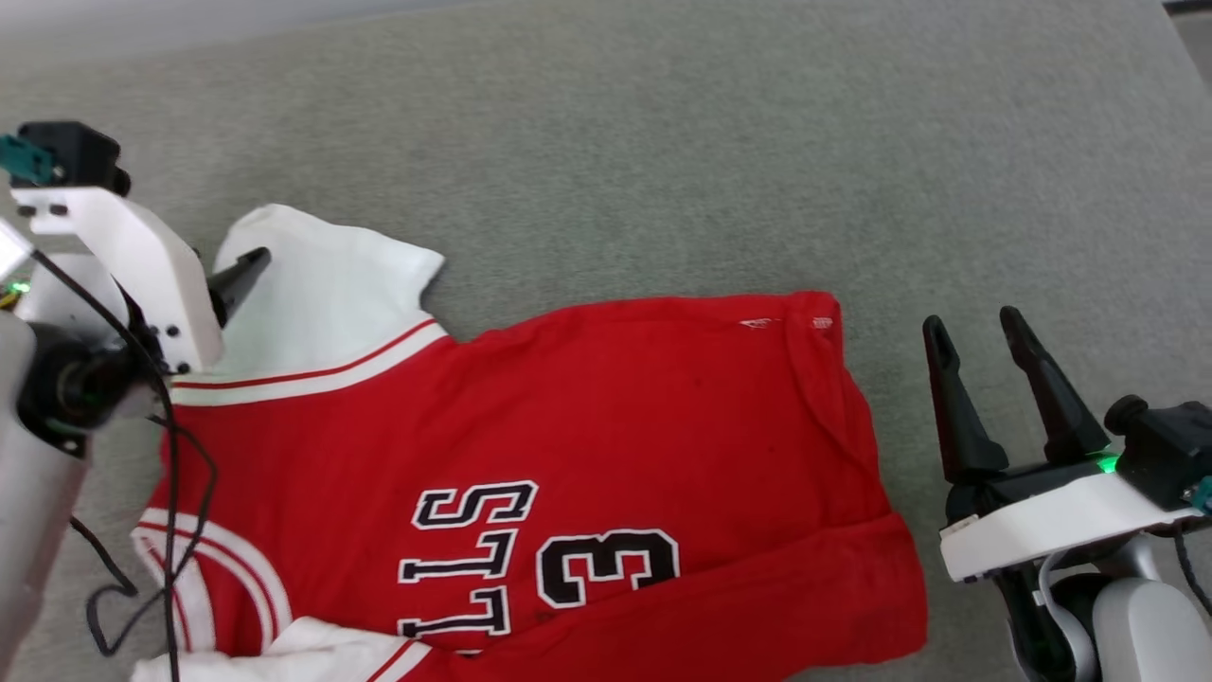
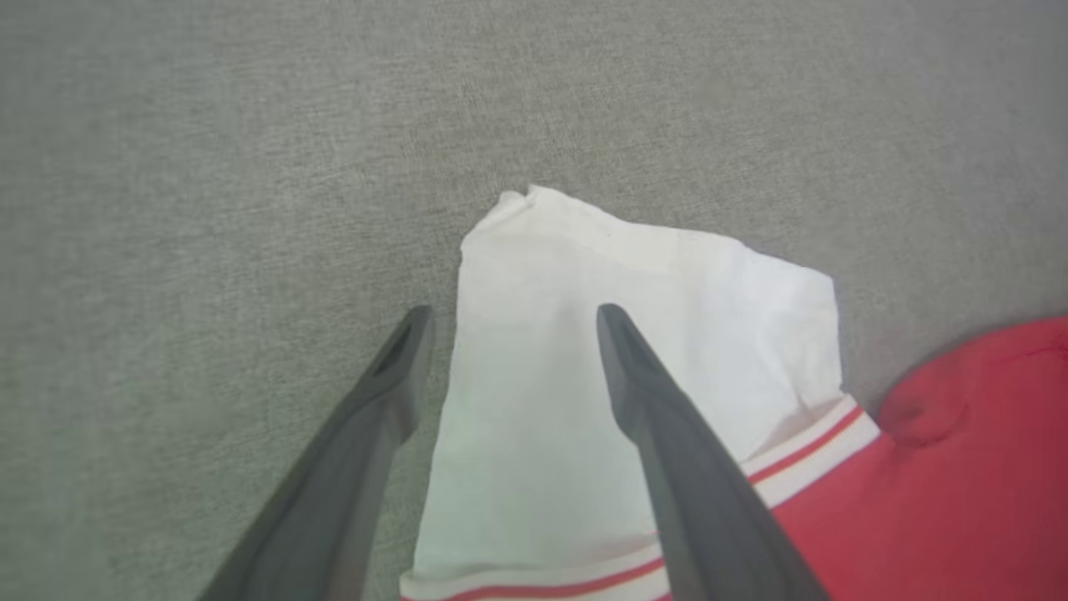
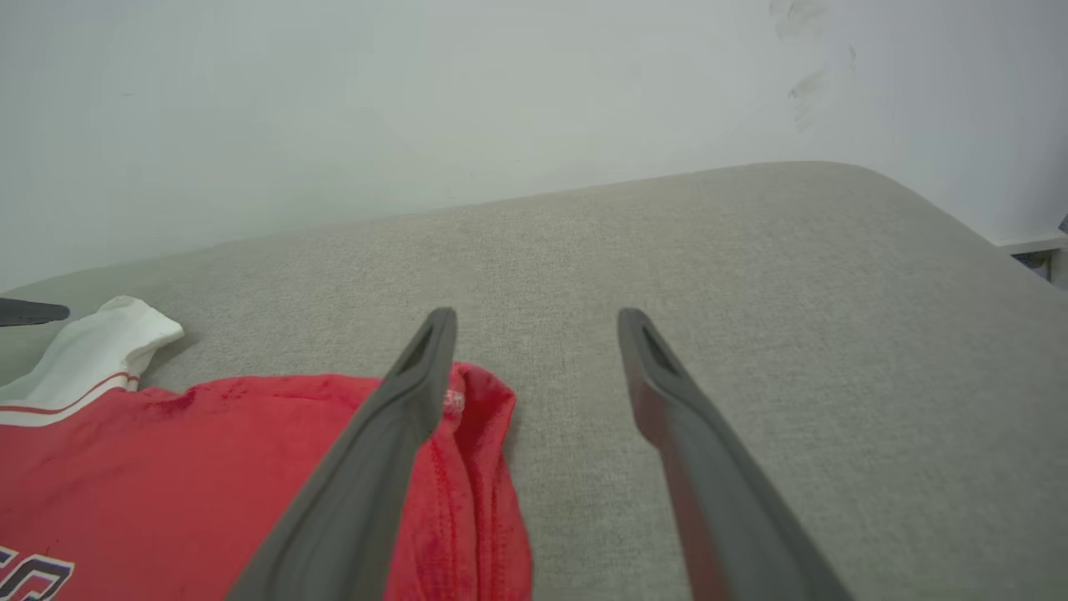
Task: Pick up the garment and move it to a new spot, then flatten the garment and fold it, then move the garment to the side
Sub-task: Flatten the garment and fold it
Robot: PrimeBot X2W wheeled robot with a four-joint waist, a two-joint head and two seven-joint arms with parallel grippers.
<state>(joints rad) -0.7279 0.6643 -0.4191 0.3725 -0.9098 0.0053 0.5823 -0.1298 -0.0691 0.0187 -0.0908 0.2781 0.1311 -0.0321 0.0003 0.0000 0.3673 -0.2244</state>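
Garment: the garment (image 1: 587, 426) lies spread on the grey fabric surface (image 1: 663, 142), its red body across the middle and a white sleeve (image 2: 601, 334) toward the robot's left
Head view: gives the black, white-outlined numerals (image 1: 606, 568) facing up near the bottom edge, and the right edge turned over in a fold
Left gripper: the left gripper (image 2: 513, 313) has its fingers spread and holds nothing
Left wrist view: sets one finger over the sleeve and the other over bare surface just beside the sleeve's edge; contact cannot be told
Right gripper: the right gripper (image 1: 972, 322) has its fingers apart and empty, just beside the garment's right edge
Right wrist view: adds a pale wall (image 3: 417, 100) behind the surface, and the rumpled red edge close by one finger
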